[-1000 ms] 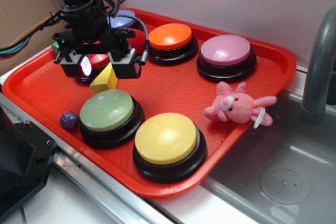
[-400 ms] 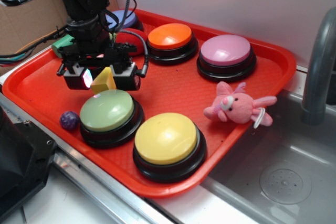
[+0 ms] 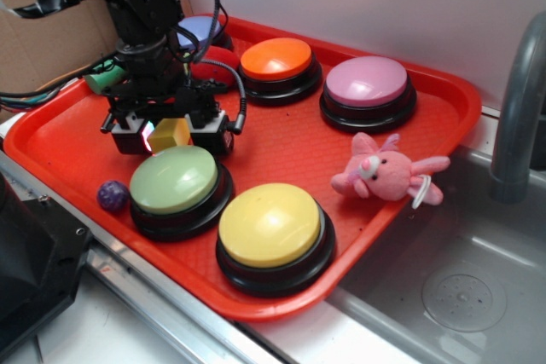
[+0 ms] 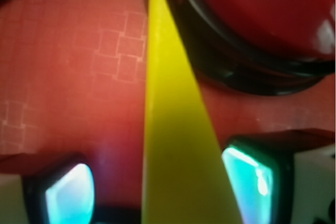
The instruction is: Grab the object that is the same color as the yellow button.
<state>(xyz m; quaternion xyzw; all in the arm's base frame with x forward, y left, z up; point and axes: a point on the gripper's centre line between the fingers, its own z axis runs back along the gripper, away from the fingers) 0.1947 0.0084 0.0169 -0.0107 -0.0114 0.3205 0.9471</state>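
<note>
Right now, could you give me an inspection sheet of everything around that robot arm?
Surface: red plastic tray beside a grey metal sink.
Job's things: small yellow wedge block between the fingers; large pale-yellow dome button at the tray's near edge.
Clutter: light-green dome button, orange dome button, pink-purple dome button, red dome button, bluish dome button, small purple ball, pink plush bunny, green block.
Gripper: black gripper low over the tray, open around the wedge.
Cables: black cables along the arm.
Surroundings: grey faucet, cardboard.
</note>
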